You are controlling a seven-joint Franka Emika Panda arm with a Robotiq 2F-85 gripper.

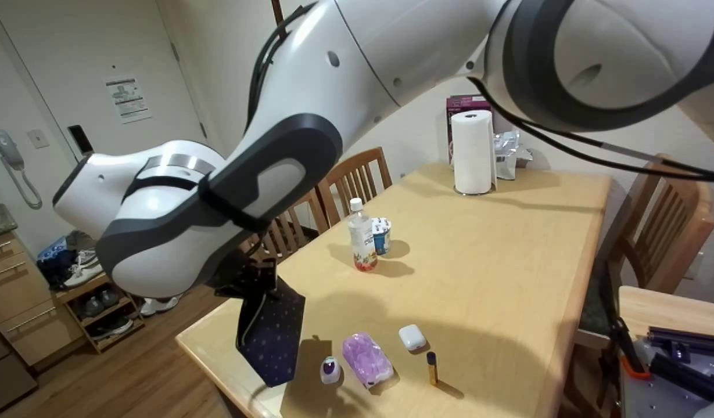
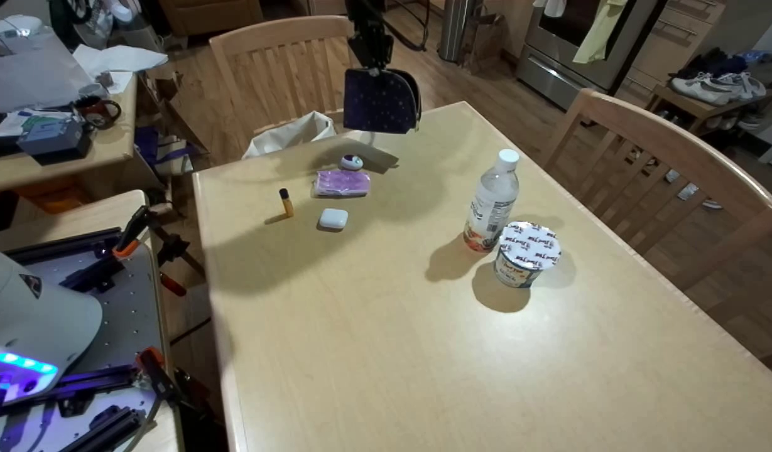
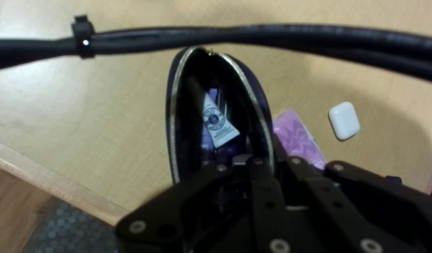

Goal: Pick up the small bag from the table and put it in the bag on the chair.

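Grip: the gripper [image 2: 374, 66] pinched one side of the small bag [image 1: 272, 337] close to the zip [image 3: 173, 116]; finer detail of the pinch was lost in the dark in the wrist view.
Small bag's place: hung in the air over one end of the table [image 2: 423, 351], held off the top, its shadow [image 2: 379, 157] thrown on the wood. Navy cloth, pale dots.
Bag's mouth: unzipped, gaping toward the wrist camera. Inside, a white tube [image 3: 217, 121] lay aslant among purple things [image 3: 207, 140] too dim to name.
Chair end: a white bag [image 2: 291, 138] showed at the chair [image 2: 282, 28], partly hidden behind the table edge; the small bag hung outside it, off to one side.
Table litter, same end: purple packet [image 2: 342, 183] lying flat; round white-and-purple piece [image 2: 351, 162] just beside it; white case [image 2: 333, 218] near the packet; yellow stick [image 2: 286, 204] with a dark cap, standing.
Mid-table: upright bottle [image 2: 491, 201], white cap; tub [image 2: 527, 254] just beside it. Could not tell if they touched.
Far end: paper towel roll [image 1: 473, 151] on a stand, purple box [image 1: 467, 103] behind, silvery bag [image 1: 506, 154] near.
Arm: the robot arm [image 1: 357, 64] came in from upper right in an exterior view and bent down toward the small bag.
Cable: a black cable [image 3: 201, 37] crossed the wrist view, overlapping the bag's tip.
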